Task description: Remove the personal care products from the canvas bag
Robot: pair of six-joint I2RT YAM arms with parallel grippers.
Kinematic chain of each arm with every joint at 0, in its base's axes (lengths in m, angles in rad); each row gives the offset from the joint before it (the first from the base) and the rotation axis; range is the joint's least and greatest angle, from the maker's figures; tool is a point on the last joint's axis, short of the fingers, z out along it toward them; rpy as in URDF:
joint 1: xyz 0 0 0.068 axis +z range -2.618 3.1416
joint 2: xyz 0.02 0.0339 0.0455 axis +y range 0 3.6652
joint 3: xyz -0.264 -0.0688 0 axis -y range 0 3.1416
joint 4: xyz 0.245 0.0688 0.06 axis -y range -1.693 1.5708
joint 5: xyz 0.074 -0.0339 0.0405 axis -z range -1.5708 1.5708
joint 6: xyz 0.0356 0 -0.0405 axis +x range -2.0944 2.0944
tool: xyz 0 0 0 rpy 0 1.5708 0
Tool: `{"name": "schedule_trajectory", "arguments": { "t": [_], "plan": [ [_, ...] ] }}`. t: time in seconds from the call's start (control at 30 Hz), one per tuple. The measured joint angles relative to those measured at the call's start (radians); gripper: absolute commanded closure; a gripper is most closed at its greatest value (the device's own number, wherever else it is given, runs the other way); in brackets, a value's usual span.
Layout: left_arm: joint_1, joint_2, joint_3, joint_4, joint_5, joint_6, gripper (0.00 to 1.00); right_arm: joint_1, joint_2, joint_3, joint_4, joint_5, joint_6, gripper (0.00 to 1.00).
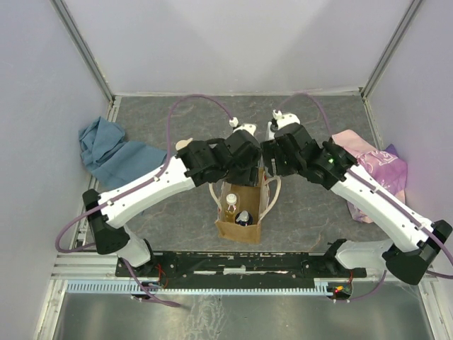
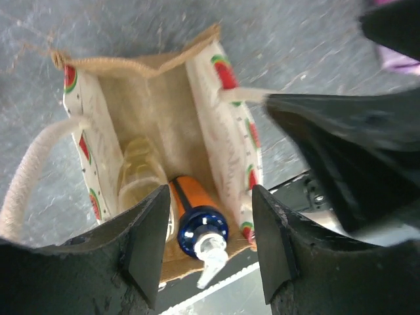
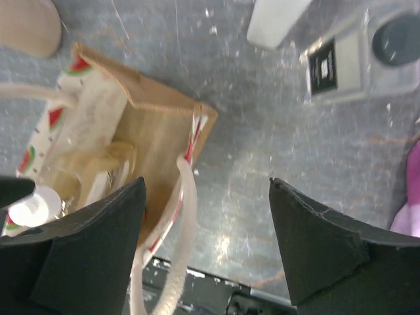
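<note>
- The canvas bag (image 1: 237,228) stands open on the counter (image 1: 311,212).
- Inside the bag are an orange bottle with a dark blue top and a pale amber bottle (image 2: 139,172).
- The left end effector (image 2: 210,197) hangs over the bag's mouth, partly open and gripping nothing.
- The right end effector (image 3: 207,187) is wide open and empty, at the bag's edge, with a cream handle (image 3: 187,223) between its fingers.
- A beige bottle (image 3: 26,26) and a squarish dark-capped bottle (image 3: 367,52) sit outside the bag.
</note>
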State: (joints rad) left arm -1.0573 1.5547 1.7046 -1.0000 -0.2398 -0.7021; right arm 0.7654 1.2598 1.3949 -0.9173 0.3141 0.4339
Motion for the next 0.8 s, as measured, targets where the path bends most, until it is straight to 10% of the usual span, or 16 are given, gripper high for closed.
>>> {"name": "schedule_trajectory", "arguments": {
  "t": [0.27,0.8],
  "plan": [
    [0.0,0.008,-0.132,-0.002,0.001,-0.039,0.41,0.004,-0.074,-0.129,-0.054,-0.15,0.103,0.76],
    [-0.023,-0.009,-0.255,0.01,-0.032,-0.069,0.4,0.005,-0.137,-0.152,-0.094,-0.154,0.13,0.83]
  ]
}}
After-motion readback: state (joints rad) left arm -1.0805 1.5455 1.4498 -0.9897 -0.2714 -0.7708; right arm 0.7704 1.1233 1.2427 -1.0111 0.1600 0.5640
